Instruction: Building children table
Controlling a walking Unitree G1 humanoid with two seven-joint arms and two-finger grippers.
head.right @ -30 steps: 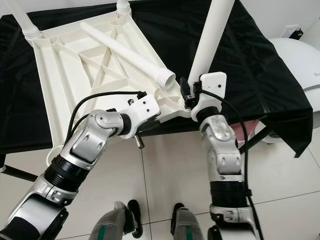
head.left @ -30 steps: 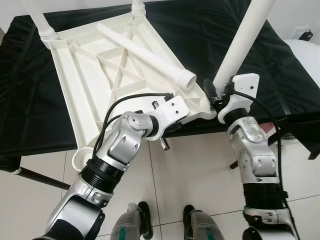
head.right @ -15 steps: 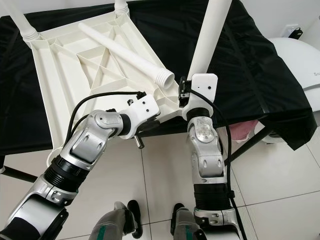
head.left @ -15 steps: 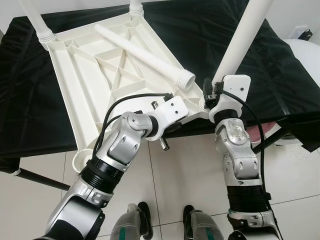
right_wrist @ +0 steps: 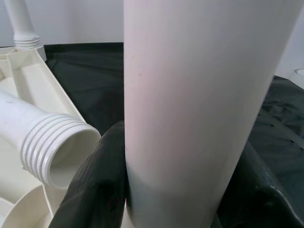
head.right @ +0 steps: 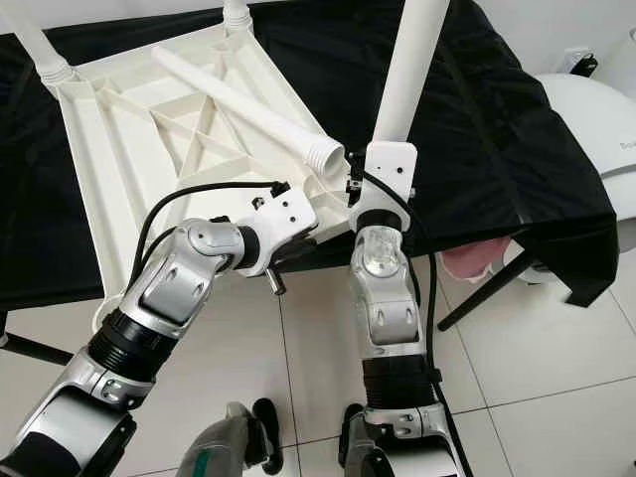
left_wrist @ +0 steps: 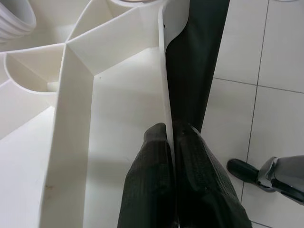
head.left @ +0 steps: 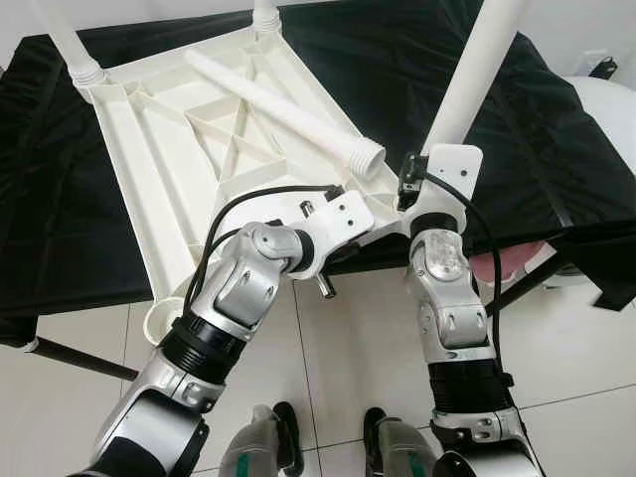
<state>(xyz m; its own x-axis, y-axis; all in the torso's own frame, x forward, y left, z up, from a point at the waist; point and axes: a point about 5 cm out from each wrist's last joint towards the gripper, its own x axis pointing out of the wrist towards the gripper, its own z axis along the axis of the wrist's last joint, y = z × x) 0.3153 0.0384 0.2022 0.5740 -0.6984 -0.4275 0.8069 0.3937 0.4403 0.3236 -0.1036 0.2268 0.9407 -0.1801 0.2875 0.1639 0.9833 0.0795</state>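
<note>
A white plastic children's tabletop (head.left: 169, 149) lies upside down on a black-covered table, ribs facing up. Two legs stand in its far corners (head.left: 75, 45). A loose white leg (head.left: 288, 114) with a threaded end lies across the ribs. My left gripper (left_wrist: 170, 137) is shut on the tabletop's near rim (left_wrist: 164, 71). My right gripper (head.left: 409, 184) is shut on an upright white leg (head.left: 472, 75) standing at the near right corner; its fingers (right_wrist: 97, 185) clasp the tube (right_wrist: 194, 95) on both sides.
The black cloth (head.left: 556, 139) hangs over the table's edges. A white rounded object (head.left: 606, 109) and something pink (head.left: 502, 263) sit on the right. Tiled floor (head.left: 348, 348) and my own feet (head.left: 383, 442) lie below; a black table leg (head.left: 79, 358) slants at left.
My right arm has swung left, and the upright leg it holds has stayed at the corner. The left gripper keeps its grip on the rim.
</note>
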